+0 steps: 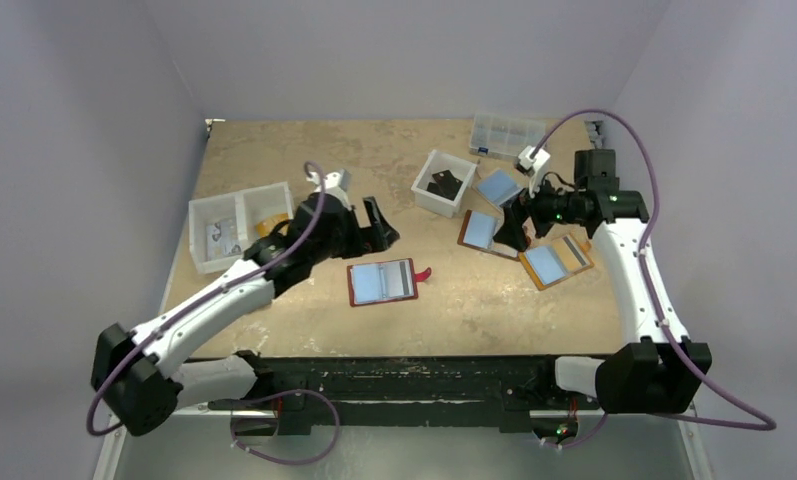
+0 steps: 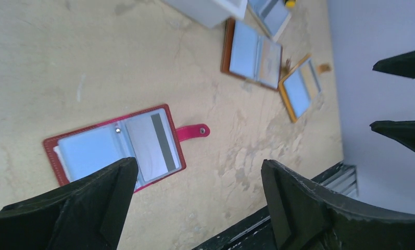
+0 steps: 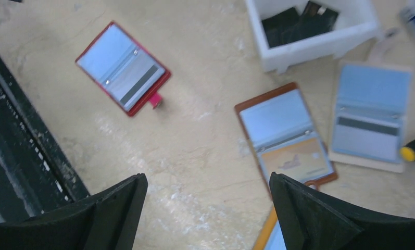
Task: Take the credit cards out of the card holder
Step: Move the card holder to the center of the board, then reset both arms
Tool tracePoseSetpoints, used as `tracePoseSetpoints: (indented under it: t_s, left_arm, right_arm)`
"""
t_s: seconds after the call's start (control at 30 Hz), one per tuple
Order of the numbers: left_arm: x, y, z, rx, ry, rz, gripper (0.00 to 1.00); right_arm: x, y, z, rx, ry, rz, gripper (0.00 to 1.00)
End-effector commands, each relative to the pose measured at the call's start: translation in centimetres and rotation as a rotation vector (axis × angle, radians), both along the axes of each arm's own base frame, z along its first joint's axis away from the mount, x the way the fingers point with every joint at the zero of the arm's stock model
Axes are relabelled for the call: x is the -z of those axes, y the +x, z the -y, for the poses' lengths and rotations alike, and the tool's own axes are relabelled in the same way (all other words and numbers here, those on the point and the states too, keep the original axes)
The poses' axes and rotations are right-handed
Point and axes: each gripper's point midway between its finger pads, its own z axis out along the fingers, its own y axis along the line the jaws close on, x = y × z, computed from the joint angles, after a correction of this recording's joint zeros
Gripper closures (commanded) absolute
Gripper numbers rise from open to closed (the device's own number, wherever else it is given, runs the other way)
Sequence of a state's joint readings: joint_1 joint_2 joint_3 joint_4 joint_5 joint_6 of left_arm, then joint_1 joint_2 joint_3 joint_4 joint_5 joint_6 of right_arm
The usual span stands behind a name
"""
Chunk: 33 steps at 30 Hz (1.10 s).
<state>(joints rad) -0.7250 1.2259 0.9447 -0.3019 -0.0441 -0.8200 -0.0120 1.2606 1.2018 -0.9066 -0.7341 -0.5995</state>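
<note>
The dark red card holder (image 1: pixel 382 282) lies open and flat on the table, its red-pink strap (image 1: pixel 423 272) pointing right. A light blue credit card (image 2: pixel 88 153) sits in one clear sleeve and a pale grey-white card (image 2: pixel 150 146) with a dark stripe in the other. My left gripper (image 1: pixel 374 228) hovers just behind the holder, open, with nothing between its fingers (image 2: pixel 199 166). My right gripper (image 1: pixel 514 225) is off to the right above the other holders, also open and empty (image 3: pixel 208 179). The right wrist view shows the red holder (image 3: pixel 123 67) at upper left.
A brown fold-out holder (image 1: pixel 484 232), an orange-tan one (image 1: pixel 556 262) and a tan one (image 1: pixel 499 187) lie on the right. A white bin (image 1: pixel 444 182) holds dark items; a divided white bin (image 1: pixel 239 225) stands at left. A clear compartment box (image 1: pixel 507 133) is at the back.
</note>
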Motion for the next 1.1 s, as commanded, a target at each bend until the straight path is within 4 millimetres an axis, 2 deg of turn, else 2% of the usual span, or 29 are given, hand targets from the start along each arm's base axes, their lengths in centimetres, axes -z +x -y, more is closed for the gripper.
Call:
tracePoseSetpoints:
  t_s: [0.0,0.13,0.2,0.37,0.5,0.57,0.73,0.87,1.07]
  left_arm:
    - [-4.9,0.3,-4.5,-0.131,-0.083,0.113,0.01]
    - [-8.7,-0.8,-9.8,-0.289,-0.061,0.210,0.01]
    - [-9.8,-1.6,-11.6,-0.334,-0.033,0.231,0.01]
    - [-12.2,-3.0,-14.0,-0.370,0.027,0.249,0.01]
    - [-14.2,-3.4,-14.6,-0.364,0.051,0.265,0.01]
    - [-15.7,-3.5,-14.5,-0.352,0.051,0.283,0.01]
    - [-17.9,-3.5,-14.2,-0.321,0.051,0.303,0.01]
    - [-18.7,-3.4,-13.8,-0.305,0.033,0.314,0.01]
    - [-18.9,-3.2,-13.0,-0.279,0.021,0.307,0.01]
  right_arm:
    - [-6.1,2.9,1.9,0.153,0.006,0.156,0.01]
    - [-10.3,4.2,4.8,0.281,0.126,0.197,0.01]
    - [-12.1,4.3,5.7,0.311,0.176,0.218,0.01]
    - [-15.6,4.0,6.2,0.358,0.220,0.276,0.01]
    - [-17.0,3.3,5.8,0.340,0.222,0.310,0.01]
    - [-17.2,3.1,5.7,0.338,0.223,0.314,0.01]
    - [-18.1,2.8,5.8,0.378,0.238,0.319,0.01]
    - [-19.5,2.6,5.9,0.424,0.263,0.333,0.01]
    - [-21.4,1.8,5.7,0.443,0.283,0.376,0.01]
